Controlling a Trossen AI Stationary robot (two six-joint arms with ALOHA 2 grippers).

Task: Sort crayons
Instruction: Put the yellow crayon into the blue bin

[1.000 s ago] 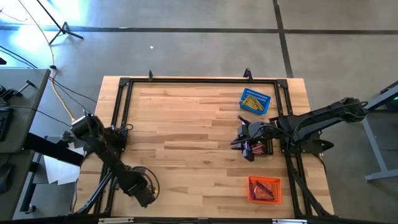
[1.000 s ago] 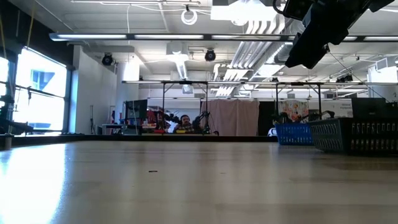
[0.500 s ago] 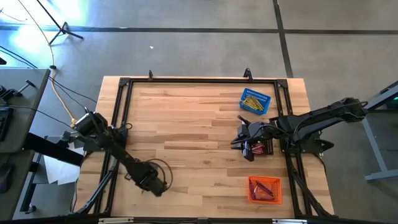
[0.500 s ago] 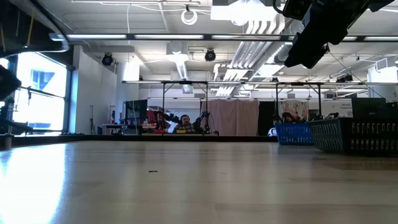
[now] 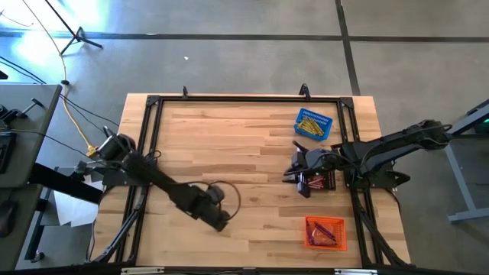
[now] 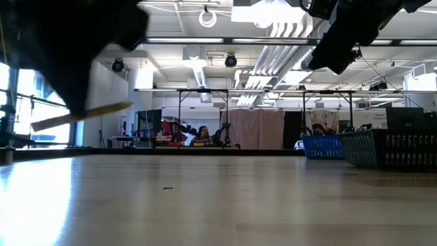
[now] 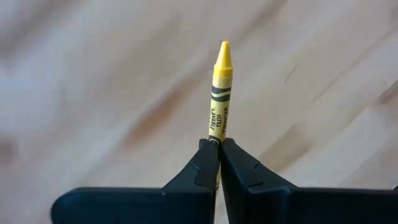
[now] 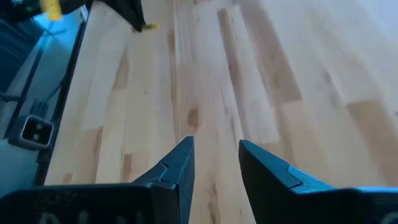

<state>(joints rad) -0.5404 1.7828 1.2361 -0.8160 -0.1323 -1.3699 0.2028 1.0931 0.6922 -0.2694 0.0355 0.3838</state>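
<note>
left gripper (image 7: 217, 163) above the bare wooden table (image 5: 244, 137), fingers pinching a thin yellow paper-wrapped crayon (image 7: 220, 90) by its middle, right gripper (image 8: 214, 163) by the black mesh basket (image 5: 322, 182), fingers spread with nothing between

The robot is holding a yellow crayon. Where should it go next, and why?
Probably across the table toward the blue basket, which already holds yellow crayons. The left gripper is shut on a yellow crayon, and sits in the table's near-left part, far from that basket.
</note>
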